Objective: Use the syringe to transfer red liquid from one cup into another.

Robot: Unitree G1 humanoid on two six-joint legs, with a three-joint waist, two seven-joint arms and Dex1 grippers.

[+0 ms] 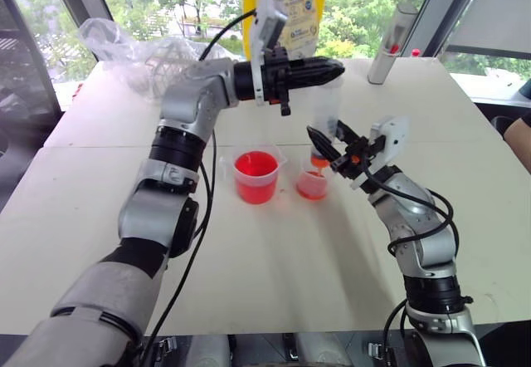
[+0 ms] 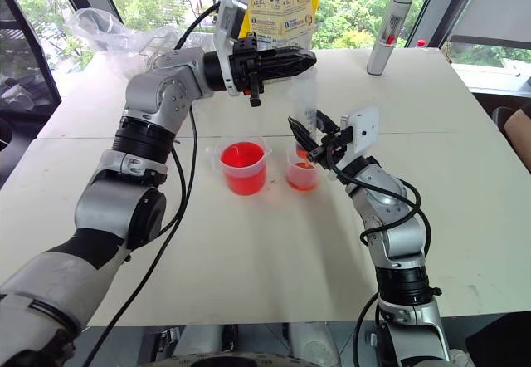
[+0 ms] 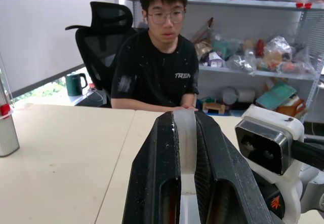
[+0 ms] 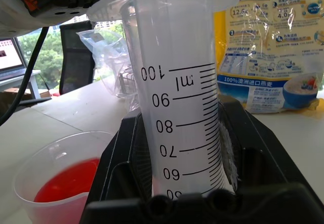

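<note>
On the white table [image 1: 274, 267], the larger cup [image 1: 256, 177] with red liquid [image 1: 255, 166] stands below the left gripper [image 1: 332, 70] and well to the side of the right gripper's fingers. The left gripper reaches across above both cups, its black fingers [image 3: 152, 183] pressed onto the pale top of the plunger [image 3: 185, 148], which runs between them in the left wrist view. The syringe [image 1: 329, 114] hangs upright from that grip, its clear barrel passing down between the right gripper's fingers [image 4: 126, 183], which pinch it from both sides over the printed scale marks. The right gripper [image 1: 332, 147] is angled up and toward the left. The syringe's orange-red tip [image 1: 319, 162] sits directly under those fingers, inside the smaller cup [image 1: 313, 183], which holds a shallow layer of red liquid and stands just beside the larger cup. Beyond the left fingers a person [image 3: 159, 67] sits at the table's far side.
</note>
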